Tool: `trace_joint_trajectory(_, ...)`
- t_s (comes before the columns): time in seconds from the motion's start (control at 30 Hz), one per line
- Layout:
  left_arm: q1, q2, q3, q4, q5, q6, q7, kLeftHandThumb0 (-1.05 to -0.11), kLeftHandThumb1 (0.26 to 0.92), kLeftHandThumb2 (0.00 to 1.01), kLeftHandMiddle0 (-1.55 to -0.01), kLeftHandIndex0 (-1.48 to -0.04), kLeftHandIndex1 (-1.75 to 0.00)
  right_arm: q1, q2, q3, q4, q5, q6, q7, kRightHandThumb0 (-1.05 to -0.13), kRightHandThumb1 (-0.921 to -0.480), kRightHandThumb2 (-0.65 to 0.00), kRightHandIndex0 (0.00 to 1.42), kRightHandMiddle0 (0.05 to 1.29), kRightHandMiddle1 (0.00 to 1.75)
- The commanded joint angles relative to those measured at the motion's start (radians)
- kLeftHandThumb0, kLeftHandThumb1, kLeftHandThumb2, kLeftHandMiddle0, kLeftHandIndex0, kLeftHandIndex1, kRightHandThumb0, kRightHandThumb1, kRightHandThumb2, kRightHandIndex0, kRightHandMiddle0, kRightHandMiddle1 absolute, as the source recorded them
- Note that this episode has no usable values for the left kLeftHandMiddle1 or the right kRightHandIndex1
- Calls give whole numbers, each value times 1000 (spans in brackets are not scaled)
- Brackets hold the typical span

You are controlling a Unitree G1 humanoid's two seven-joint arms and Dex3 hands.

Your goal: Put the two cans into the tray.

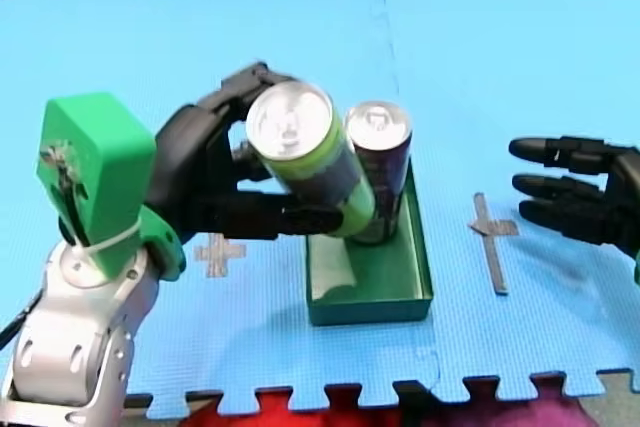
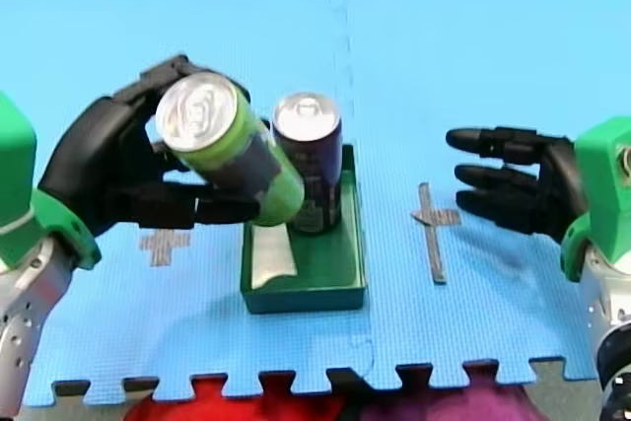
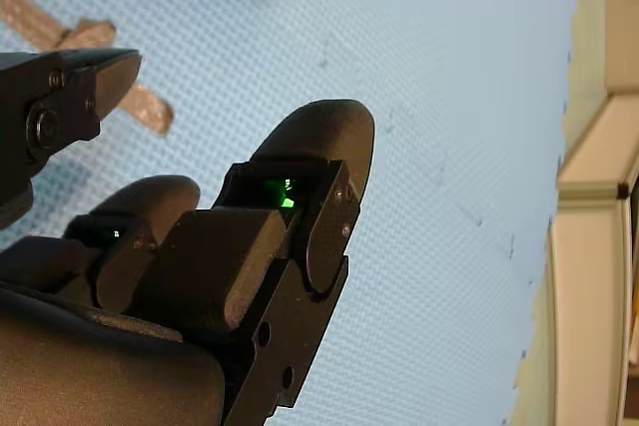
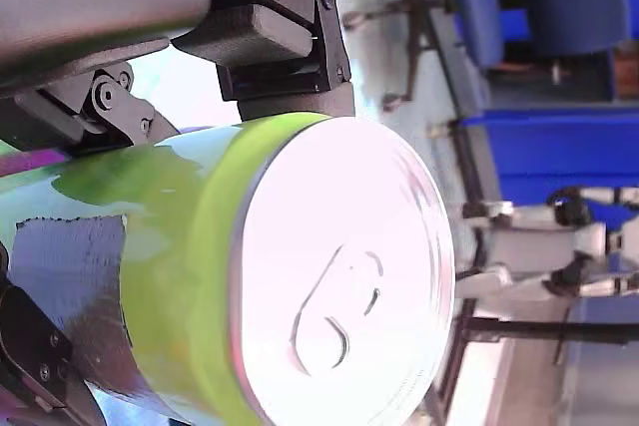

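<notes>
One dark purple metal can (image 1: pixel 380 172) stands in the green rectangular tray (image 1: pixel 370 302) while our left hand (image 1: pixel 200 177) clasps the tilted lime-green can (image 1: pixel 310 162) over it, which we judge needs righting and lowering; our right hand (image 1: pixel 580 192) is empty, off to the tray's right.
</notes>
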Motion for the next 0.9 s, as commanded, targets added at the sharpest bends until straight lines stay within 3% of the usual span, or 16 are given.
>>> trace_joint_trajectory(0.0, -15, 1, -2, 8, 2, -3, 4, -367, 771, 0, -939, -556, -1746, 3, -2, 2, -5, 0, -2, -5, -584, -803, 0, 700, 1053, 0)
trace_joint_trajectory(0.6, -43, -19, -31, 70, 41, -24, 20, -295, 771, 0, -920, -529, -1746, 11, -5, 21, -8, -15, -12, -37, -618, -811, -1, 689, 1044, 0)
trace_joint_trajectory(0.87, -41, -10, -48, 69, 72, -47, 21, -280, 773, 1, -919, -529, -1746, 13, -5, 22, -9, -13, -14, -38, -630, -815, -1, 688, 1043, 0)
